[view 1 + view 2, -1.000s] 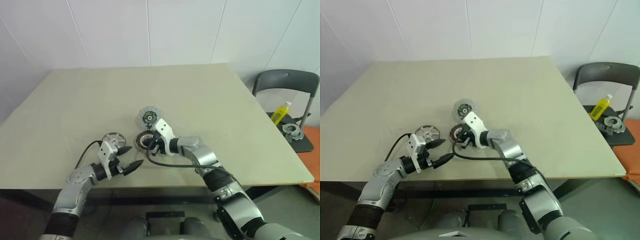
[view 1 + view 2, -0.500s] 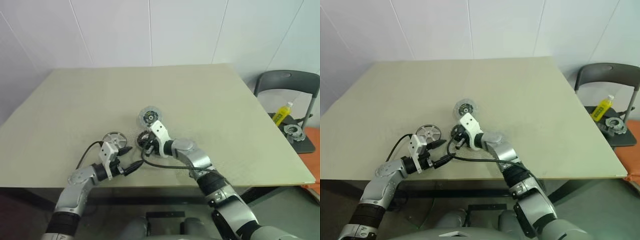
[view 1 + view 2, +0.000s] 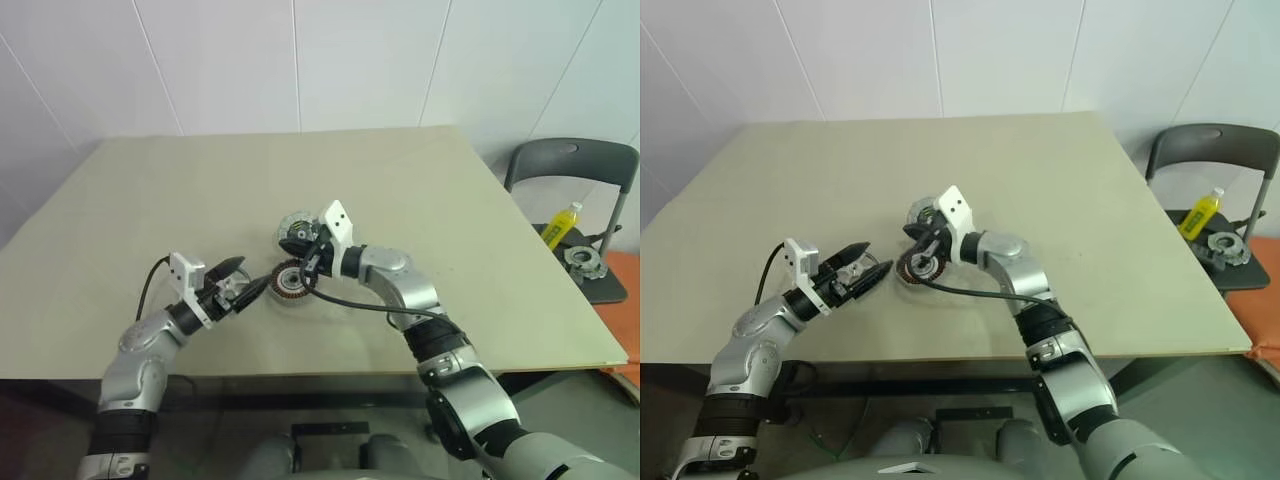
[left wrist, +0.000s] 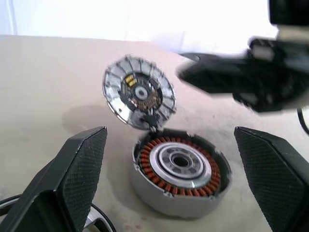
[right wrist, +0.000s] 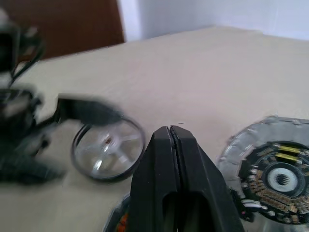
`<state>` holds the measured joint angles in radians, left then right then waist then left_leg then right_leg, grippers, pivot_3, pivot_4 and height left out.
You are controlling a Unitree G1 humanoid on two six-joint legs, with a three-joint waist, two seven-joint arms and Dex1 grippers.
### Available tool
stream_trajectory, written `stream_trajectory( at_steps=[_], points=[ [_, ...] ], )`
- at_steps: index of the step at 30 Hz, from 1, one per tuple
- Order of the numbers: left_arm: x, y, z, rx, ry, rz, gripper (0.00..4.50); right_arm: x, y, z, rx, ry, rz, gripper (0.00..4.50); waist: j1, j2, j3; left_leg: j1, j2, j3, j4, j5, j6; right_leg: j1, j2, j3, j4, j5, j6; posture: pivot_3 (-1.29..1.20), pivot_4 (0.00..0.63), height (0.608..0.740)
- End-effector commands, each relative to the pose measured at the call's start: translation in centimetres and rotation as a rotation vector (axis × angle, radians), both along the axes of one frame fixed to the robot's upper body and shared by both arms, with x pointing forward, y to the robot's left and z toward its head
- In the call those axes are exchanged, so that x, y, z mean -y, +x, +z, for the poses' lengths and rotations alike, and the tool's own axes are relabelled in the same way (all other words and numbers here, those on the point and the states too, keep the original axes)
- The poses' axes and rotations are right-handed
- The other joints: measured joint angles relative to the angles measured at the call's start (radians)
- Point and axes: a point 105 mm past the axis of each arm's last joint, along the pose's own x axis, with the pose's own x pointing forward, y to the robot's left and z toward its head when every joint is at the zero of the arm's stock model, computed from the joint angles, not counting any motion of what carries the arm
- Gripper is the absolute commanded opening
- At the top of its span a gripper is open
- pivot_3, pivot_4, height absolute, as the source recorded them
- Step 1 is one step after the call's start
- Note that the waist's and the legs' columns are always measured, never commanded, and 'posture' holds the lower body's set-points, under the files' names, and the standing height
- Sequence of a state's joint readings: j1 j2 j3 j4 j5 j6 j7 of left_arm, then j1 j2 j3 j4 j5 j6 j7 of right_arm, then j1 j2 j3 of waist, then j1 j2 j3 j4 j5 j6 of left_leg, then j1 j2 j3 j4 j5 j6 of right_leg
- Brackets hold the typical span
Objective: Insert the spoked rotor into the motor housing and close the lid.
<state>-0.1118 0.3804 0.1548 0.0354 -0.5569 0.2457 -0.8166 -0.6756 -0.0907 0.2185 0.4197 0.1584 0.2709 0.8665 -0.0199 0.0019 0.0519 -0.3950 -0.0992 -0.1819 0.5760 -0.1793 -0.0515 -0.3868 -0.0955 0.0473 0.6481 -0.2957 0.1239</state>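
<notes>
The motor housing [image 4: 178,171], a pale ring with copper windings around a dark centre, lies open-side up on the table [image 3: 400,190]. Just behind it the lid [image 4: 139,92] looks tilted, its lower edge at the housing's rim. The spoked rotor [image 5: 108,150] lies flat to the housing's left, partly hidden by a left finger. My left gripper [image 3: 255,272] hovers open above the table, pointing at the housing from the left. Above the housing's far edge, in front of the lid, my right gripper [image 5: 170,133] is shut on nothing and points left.
Black cables trail from both wrists across the table's near part. Off the table's right side stands a grey chair [image 3: 575,165], with a yellow bottle [image 3: 563,222] and a metal part [image 3: 583,262] on its seat. The table's front edge runs close below both arms.
Both hands have risen off the table. The right gripper has lifted away from the housing, uncovering it. The left gripper has swung up and now covers part of the rotor.
</notes>
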Motion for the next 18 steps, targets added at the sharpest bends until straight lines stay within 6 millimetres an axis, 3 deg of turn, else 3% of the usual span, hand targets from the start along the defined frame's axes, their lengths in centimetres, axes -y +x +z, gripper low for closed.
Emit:
stream_trajectory(
  at_steps=[1,8,13,18],
  points=[
    [-0.4,-0.6,2.0,-0.025,-0.072,0.038,4.50,-0.6,-1.1,1.6,0.116,-0.044,0.130,0.03,-0.002,0.000,0.000,0.000,0.000,0.000,0.000,0.000,0.000,0.000,0.000,0.000,0.000,0.000,0.000,0.00,0.000,0.740],
    [-2.7,-3.9,2.4,-0.308,-0.402,0.221,4.50,1.0,-2.0,3.4,0.243,-0.153,0.292,0.03,0.000,-0.001,0.001,0.000,0.001,0.000,0.000,0.000,0.000,0.000,0.000,0.001,0.000,0.000,0.000,0.00,0.000,0.740],
    [-5.6,-4.8,1.1,-0.469,-0.597,0.414,4.50,1.7,-2.5,4.9,0.304,-0.191,0.386,0.03,0.006,-0.001,0.000,0.000,0.002,0.000,0.003,-0.001,-0.001,0.001,-0.001,0.000,0.000,-0.002,0.003,0.00,0.000,0.740],
    [-6.3,-5.1,-0.5,-0.598,-0.724,0.496,4.50,2.2,-2.5,5.2,0.345,-0.234,0.425,0.03,0.009,-0.002,0.000,0.000,0.001,0.005,0.003,-0.001,-0.001,0.001,-0.002,0.000,-0.002,0.000,-0.001,0.00,0.000,0.740]
  ],
)
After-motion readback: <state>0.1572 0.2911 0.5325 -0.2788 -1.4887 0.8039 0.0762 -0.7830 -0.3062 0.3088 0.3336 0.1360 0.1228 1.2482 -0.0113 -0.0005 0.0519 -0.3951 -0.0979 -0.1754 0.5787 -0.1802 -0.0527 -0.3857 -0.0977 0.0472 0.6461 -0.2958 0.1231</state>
